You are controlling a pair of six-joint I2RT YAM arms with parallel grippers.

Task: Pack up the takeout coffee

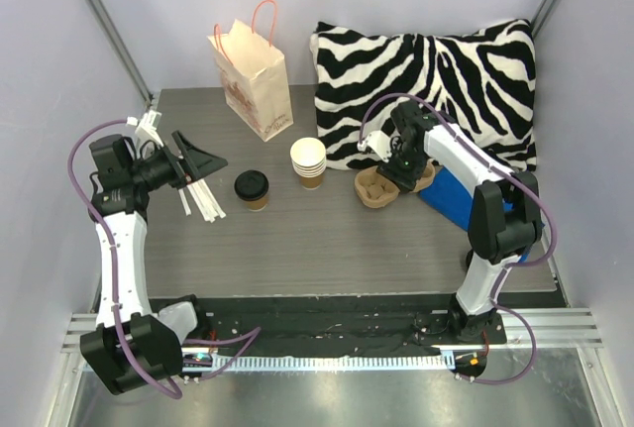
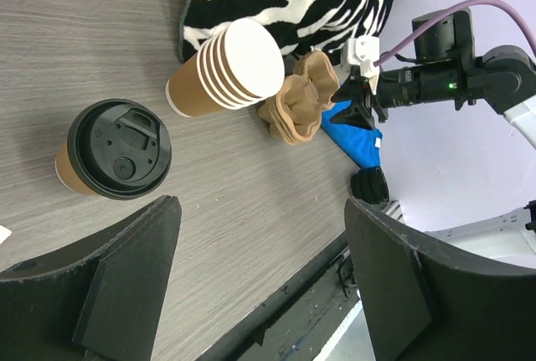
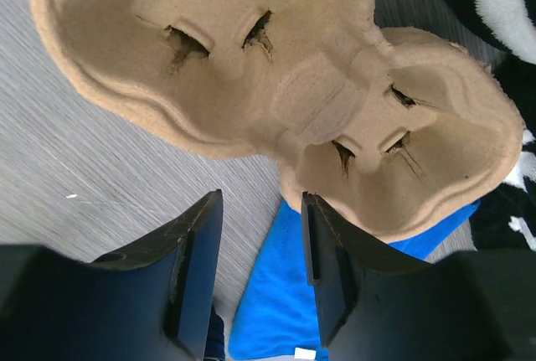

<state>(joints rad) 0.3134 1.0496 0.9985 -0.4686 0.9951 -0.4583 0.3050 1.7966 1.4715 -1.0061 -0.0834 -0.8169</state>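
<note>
Though overhead hides right tool (image 3: 261, 198) jaws, wrist view shows them part-open at carrier (image 3: 318, 101); left tool (image 2: 261, 203) wide, empty.

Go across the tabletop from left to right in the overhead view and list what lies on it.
white sticks → takeout coffee → stack of lidless cups → cardboard cup carrier → blue item. The paper bag and the zebra pillow are left out, because they stand behind the others.

- Desk (image 1: 327, 249): grey wood-grain top.
- Lidded coffee cup (image 1: 252, 189), upright.
- Stack of cups (image 1: 308, 161).
- Paper bag (image 1: 253, 75).
- Striped pillow (image 1: 426, 80).
- Cardboard cup carrier (image 1: 374, 187).
- Blue cloth (image 1: 451, 194).
- White sticks (image 1: 203, 199).
</note>
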